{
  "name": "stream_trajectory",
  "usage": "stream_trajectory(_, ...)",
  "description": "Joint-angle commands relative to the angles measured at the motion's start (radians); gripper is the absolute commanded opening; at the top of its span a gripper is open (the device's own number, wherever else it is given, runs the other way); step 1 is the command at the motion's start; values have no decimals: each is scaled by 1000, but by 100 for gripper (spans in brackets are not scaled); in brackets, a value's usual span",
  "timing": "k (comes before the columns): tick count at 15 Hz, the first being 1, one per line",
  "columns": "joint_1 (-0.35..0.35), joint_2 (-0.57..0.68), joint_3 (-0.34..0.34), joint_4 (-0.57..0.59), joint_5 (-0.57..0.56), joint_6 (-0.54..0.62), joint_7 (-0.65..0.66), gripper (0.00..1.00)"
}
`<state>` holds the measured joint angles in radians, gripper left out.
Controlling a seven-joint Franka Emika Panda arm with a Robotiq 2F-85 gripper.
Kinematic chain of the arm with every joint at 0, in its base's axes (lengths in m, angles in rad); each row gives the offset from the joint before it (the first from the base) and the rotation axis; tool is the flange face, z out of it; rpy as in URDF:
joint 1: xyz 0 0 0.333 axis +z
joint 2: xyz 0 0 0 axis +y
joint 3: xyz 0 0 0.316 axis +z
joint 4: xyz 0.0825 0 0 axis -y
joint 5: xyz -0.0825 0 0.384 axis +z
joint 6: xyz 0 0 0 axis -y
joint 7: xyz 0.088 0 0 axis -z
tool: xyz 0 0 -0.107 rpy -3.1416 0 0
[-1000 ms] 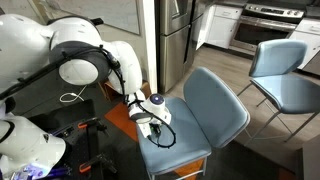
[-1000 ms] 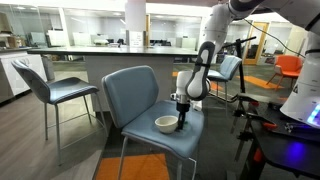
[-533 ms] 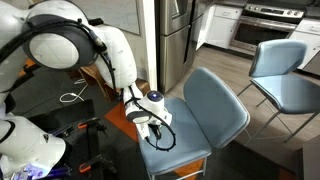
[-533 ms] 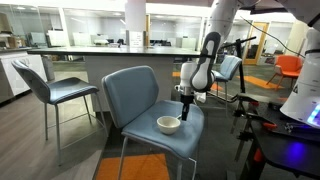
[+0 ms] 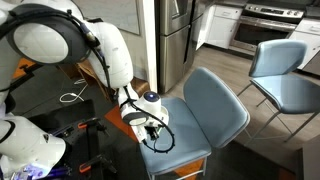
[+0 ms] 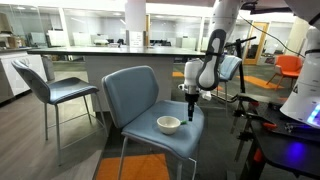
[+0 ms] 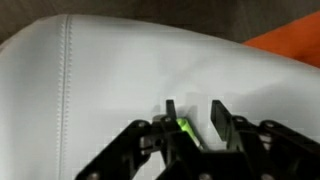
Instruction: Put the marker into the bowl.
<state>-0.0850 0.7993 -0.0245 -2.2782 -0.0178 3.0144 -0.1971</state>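
Note:
My gripper (image 6: 191, 97) hangs above the blue chair seat (image 6: 140, 100), just beside and above the small cream-white bowl (image 6: 168, 124). In the wrist view the two dark fingers (image 7: 169, 108) stand a narrow gap apart over the pale seat. The marker (image 7: 186, 128), a short bright green stick, lies on the seat below them. The gripper (image 7: 191, 108) is opening above it and does not grip it. The bowl does not show in the wrist view. In an exterior view the gripper (image 5: 150, 124) is over the seat's near edge.
A second blue chair (image 6: 50, 85) stands by the counter. Another chair (image 5: 285, 70) stands by the kitchen units. An orange floor patch (image 7: 285, 45) lies past the seat edge. Robot equipment (image 6: 290, 140) stands close beside the chair.
The gripper has risen from seat level beside the bowl to just above it and shifted slightly away from the bowl. The bowl has not moved.

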Motion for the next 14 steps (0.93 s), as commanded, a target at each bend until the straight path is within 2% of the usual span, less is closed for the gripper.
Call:
stream_trajectory(1,-9,-13,8,11,-87,-30,-45,77)
stream_trajectory(4,-31,-12,36,31,-146,-48,-89,98)
stream_trajectory(6,-71,1,79,46,-174,-57,-142,100)
stream_trajectory(9,-99,31,110,81,-191,-95,-194,100)
stream_trajectory(10,-107,44,114,98,-194,-113,-210,96)
stream_trajectory(11,-109,55,113,115,-196,-131,-221,74)
stream_trajectory(13,-106,79,105,153,-202,-162,-243,70)
stream_trajectory(14,-102,92,100,174,-203,-174,-246,61)
